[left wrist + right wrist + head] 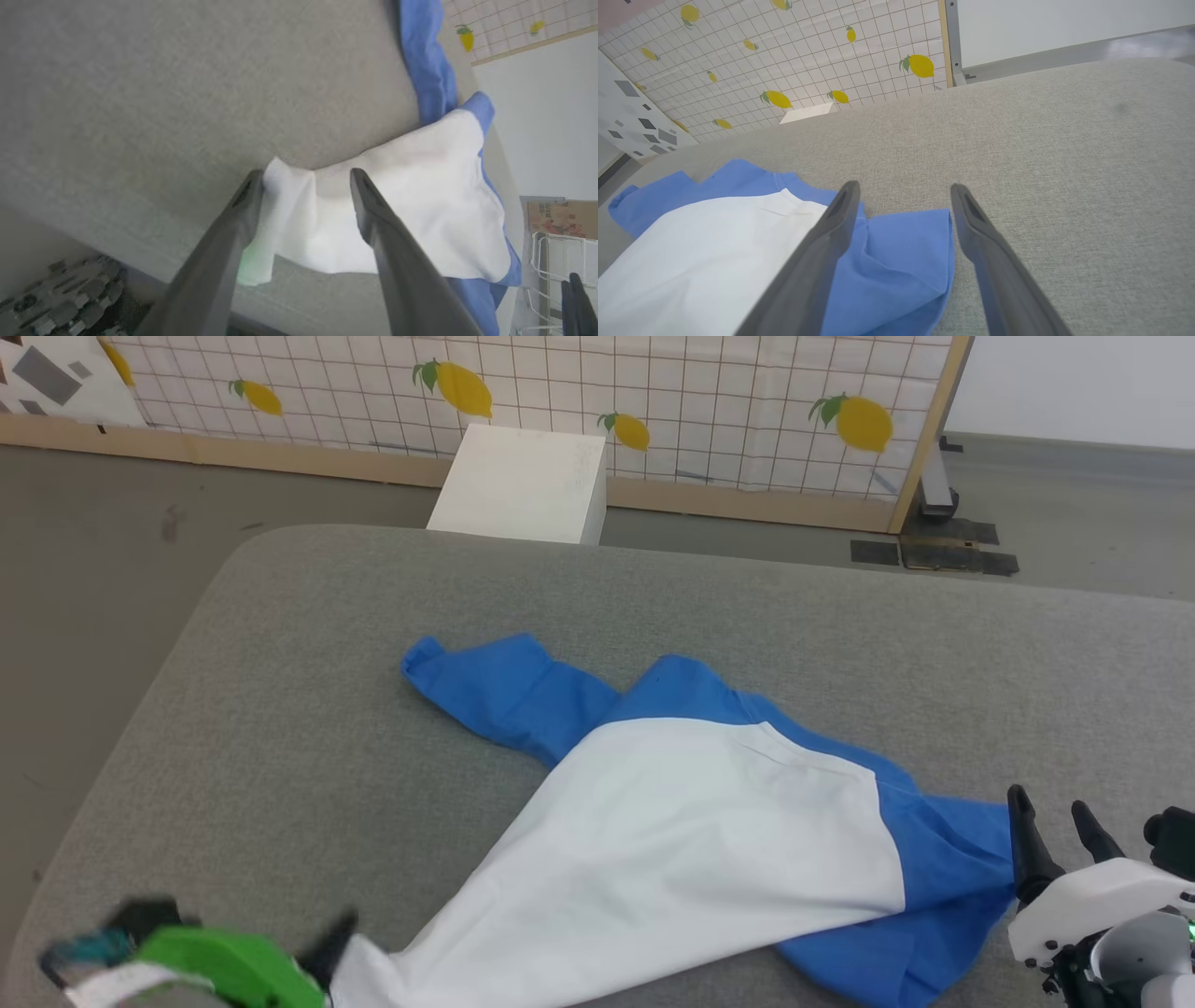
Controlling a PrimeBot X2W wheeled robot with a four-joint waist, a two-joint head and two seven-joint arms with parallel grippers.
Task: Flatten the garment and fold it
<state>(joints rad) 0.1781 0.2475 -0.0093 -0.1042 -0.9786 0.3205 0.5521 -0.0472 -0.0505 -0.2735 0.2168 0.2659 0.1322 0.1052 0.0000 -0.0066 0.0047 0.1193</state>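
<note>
A plain white box (519, 483) is seen on the floor behind the grey padded table (280, 709); its inside is hidden. The soft white T-shirt with blue sleeves (691, 821) is laid crumpled on the table. The left gripper (307, 175) is spread wide, with the shirt's white corner between its fingers, maybe touching one. The right gripper (906, 186) is spread wide over a blue sleeve.

The garment (672, 821) lies on the padded table (280, 709), running from the near left edge to the right side. One sleeve (495, 686) reaches far and left; the other sleeve (952, 859) lies right, just beside the right gripper (1050, 807). The left gripper (306, 179) stands at the near left, over the garment's corner. Behind the table's far edge stands a box (523, 481), before a panel (700, 411).
</note>
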